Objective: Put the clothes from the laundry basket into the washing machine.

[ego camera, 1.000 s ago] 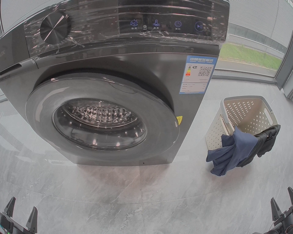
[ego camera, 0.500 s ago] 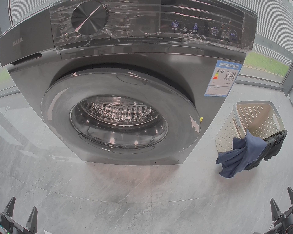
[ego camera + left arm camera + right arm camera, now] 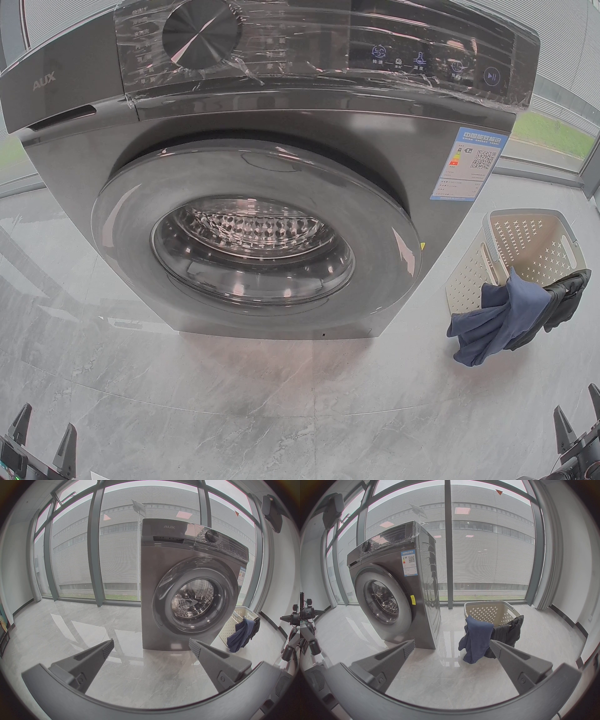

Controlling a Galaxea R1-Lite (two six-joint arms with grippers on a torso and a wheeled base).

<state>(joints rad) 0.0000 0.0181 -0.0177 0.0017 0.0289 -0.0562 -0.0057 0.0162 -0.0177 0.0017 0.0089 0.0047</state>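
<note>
left gripper (image 3: 150,640) and right gripper (image 3: 452,641) hang wide open, empty; clothes (image 3: 500,312) drape over the laundry basket (image 3: 465,284) rim, likely easy to pinch; washing machine (image 3: 250,125) door shut.

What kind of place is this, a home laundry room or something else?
Probably a test or demo space in a commercial building rather than a home laundry room. The washing machine stands alone on a polished stone floor in front of floor-to-ceiling windows, with a laundry basket beside it.
</note>
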